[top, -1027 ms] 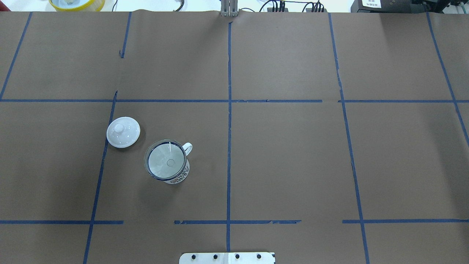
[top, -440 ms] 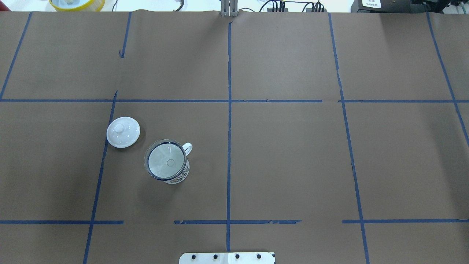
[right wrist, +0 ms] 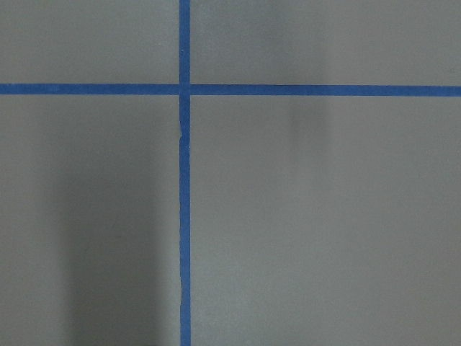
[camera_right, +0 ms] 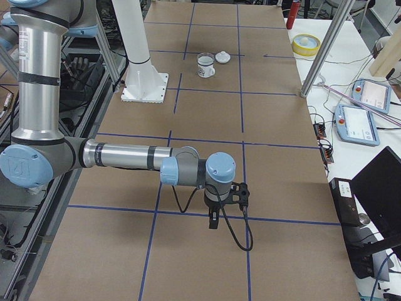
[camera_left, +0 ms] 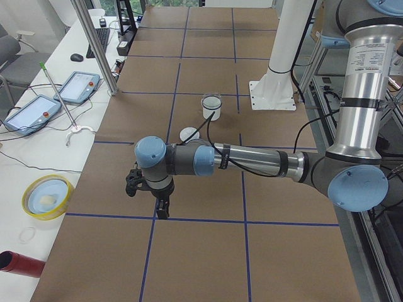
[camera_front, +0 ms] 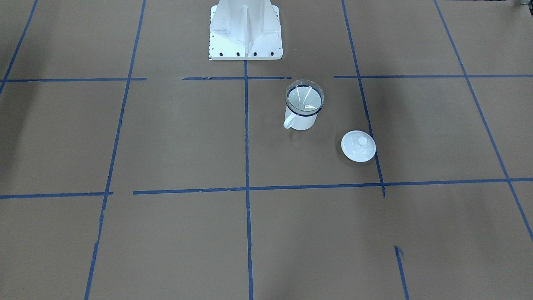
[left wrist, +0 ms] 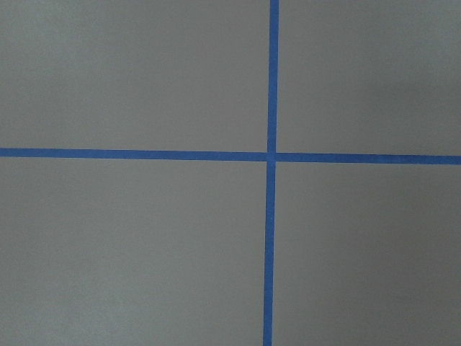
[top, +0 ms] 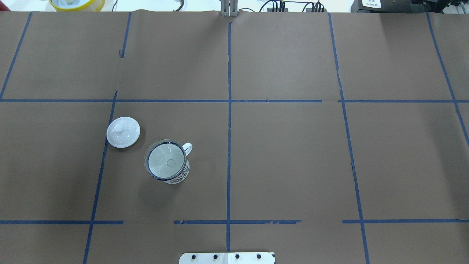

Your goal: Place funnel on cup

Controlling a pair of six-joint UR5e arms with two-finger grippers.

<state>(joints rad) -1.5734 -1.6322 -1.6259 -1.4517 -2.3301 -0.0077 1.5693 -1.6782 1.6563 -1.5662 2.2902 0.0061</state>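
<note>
Clear funnel (top: pixel 165 163) rests unmoved in the cup (top: pixel 179 176); left claw (camera_left: pixel 162 207), right claw (camera_right: pixel 213 219): cannot tell whether apart.

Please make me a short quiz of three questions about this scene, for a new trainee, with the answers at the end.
1. Open question: where is the funnel in relation to the cup?
2. Choose one: in the overhead view, the white lid lies A) on the cup; B) on the table, apart from the cup, at its upper left; C) inside the funnel.
3. True or false: robot fingers hold the cup's handle.
Key: 1. It sits in the cup's mouth, with its bowl opening upward. 2. B. 3. False; nothing touches the handle.
</note>
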